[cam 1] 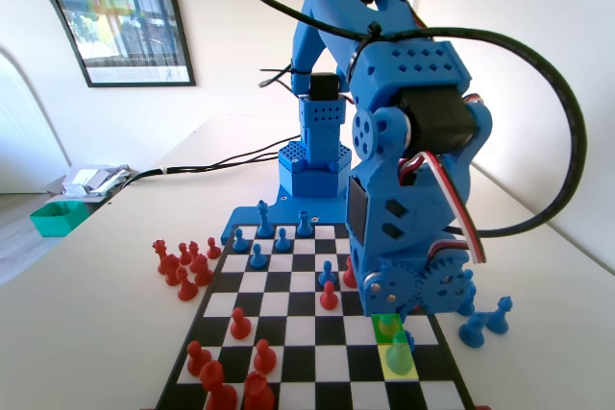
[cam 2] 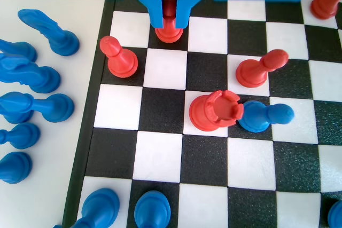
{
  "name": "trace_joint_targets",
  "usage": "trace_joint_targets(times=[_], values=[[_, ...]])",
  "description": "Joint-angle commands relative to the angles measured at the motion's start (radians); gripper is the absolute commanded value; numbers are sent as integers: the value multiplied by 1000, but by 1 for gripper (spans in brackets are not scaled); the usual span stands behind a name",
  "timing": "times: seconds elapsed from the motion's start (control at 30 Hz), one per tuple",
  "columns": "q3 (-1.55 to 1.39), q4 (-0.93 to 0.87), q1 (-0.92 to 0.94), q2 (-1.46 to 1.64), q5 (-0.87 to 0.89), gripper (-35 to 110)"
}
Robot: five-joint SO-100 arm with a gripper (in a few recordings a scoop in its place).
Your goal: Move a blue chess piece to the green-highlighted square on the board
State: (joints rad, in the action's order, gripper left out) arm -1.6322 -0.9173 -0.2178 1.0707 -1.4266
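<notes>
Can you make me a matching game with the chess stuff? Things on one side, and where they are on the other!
Things:
1. red castle piece
2. green tub
3. yellow square
4. hand

Places:
A. off the board, far left on the table in the fixed view
B. just in front of the green square, nearer the fixed camera
C. right beside a blue pawn
D. on either side of a red pawn

Pairs: 1-C, 2-A, 3-B, 4-D

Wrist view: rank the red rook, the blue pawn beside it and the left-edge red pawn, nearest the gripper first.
1. Left-edge red pawn, upper left, nearest the gripper.
2. Red rook, centre.
3. Blue pawn, right of the rook.
</notes>
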Motion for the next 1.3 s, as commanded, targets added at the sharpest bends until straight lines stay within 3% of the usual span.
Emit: trace_joint_targets(times=[0.0, 0.67, 0.93, 1.27], values=[[21, -8, -18, 37, -17, 1], [-127, 15, 141, 457, 6, 1], [-196, 5, 345, 589, -9, 1], [-173, 3, 657, 532, -18, 1]])
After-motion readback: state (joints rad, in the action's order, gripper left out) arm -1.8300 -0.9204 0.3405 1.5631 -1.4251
